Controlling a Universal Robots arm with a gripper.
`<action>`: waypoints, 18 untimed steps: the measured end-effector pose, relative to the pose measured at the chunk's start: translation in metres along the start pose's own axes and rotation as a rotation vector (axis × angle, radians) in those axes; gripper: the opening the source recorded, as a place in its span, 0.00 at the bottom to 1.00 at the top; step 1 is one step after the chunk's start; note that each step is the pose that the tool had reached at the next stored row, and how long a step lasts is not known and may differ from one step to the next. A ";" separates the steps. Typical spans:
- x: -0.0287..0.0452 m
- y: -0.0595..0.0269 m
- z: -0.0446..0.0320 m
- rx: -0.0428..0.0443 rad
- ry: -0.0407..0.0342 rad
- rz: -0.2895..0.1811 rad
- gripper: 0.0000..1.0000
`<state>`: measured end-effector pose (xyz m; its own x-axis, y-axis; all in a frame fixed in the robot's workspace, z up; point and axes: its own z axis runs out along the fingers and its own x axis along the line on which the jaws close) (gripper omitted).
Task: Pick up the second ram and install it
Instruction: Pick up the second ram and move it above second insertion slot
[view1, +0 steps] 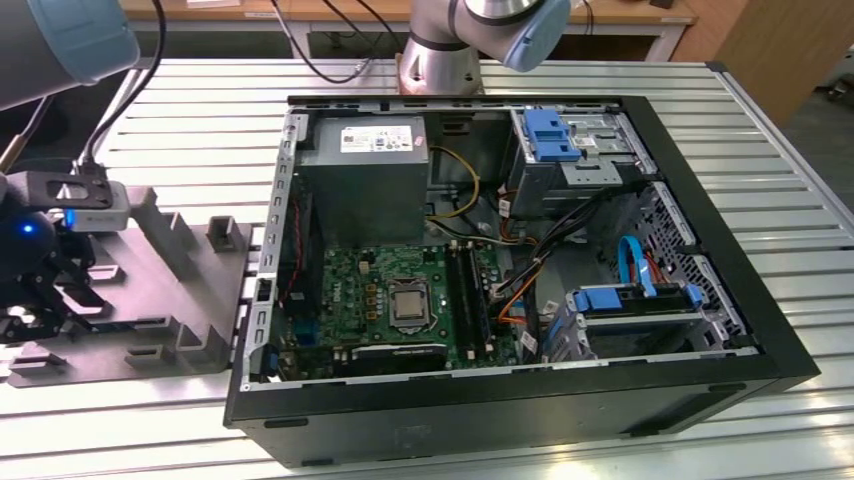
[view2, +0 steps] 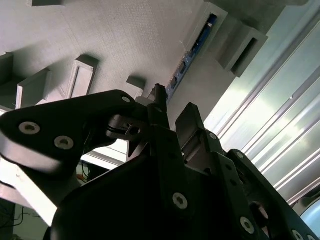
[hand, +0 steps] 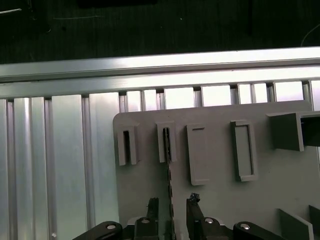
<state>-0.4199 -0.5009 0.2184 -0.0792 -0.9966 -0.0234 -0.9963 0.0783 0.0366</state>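
Note:
The second ram (hand: 168, 175) stands on edge in a slot of the grey tray (hand: 215, 200), seen as a thin dark line in the first wrist view. In the second wrist view the ram (view2: 192, 50) shows its blue-green board between two upright blocks of the tray (view2: 115, 40). My gripper (hand: 171, 205) is open, one finger on each side of the stick's near end with a small gap on both sides. In the exterior view the gripper (view1: 40, 310) hangs over the tray (view1: 174, 290) at the far left.
An open computer case (view1: 747, 330) lies to the exterior view's right of the tray, with the motherboard (view1: 374, 290), its memory slots (view1: 467, 290) and a grey power supply (view1: 360, 150) inside. The arm's base (view1: 441, 50) stands behind the case on the slatted metal table (view1: 200, 100).

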 end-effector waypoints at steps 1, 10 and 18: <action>0.0000 0.0000 0.0006 0.0001 -0.0001 0.000 0.36; 0.0004 0.0020 0.0096 -0.0002 0.0006 -0.018 0.36; 0.0007 0.0057 0.0194 -0.0015 0.0025 -0.069 0.36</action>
<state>-0.4263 -0.5006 0.1992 -0.0100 -0.9997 -0.0234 -0.9993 0.0091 0.0365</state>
